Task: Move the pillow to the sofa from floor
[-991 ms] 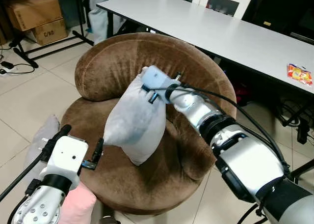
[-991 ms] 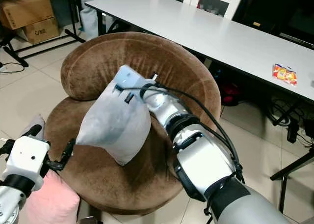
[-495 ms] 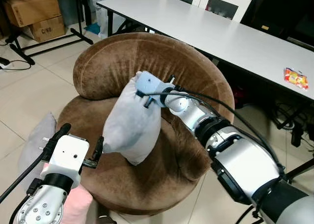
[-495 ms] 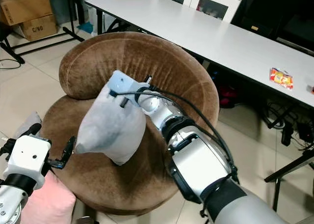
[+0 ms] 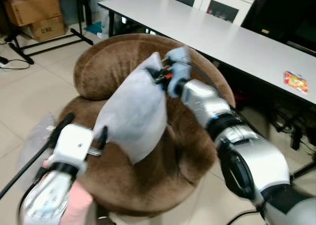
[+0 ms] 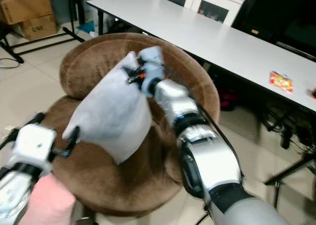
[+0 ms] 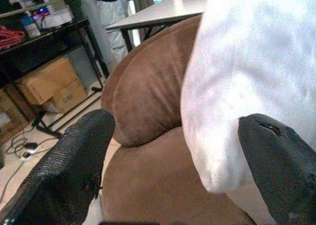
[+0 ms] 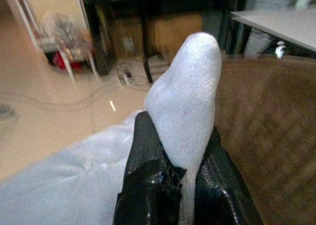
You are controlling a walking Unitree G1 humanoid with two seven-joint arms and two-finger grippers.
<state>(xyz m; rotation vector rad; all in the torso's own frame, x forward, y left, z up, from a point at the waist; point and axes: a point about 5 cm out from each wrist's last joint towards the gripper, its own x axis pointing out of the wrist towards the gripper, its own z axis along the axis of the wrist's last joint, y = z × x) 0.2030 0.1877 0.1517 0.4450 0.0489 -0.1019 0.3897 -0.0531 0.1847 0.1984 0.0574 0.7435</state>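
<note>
Right gripper [image 8: 182, 185], jaws pinched on pillow [image 5: 133, 111] corner, hangs it above sofa [image 5: 148, 175] seat (frames blurred). Left gripper [image 7: 173, 151] jaws wide beside it. Probably lower before release.

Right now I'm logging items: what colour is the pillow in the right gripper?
Light grey pillow, plain, clearest in the left eye view.
</note>
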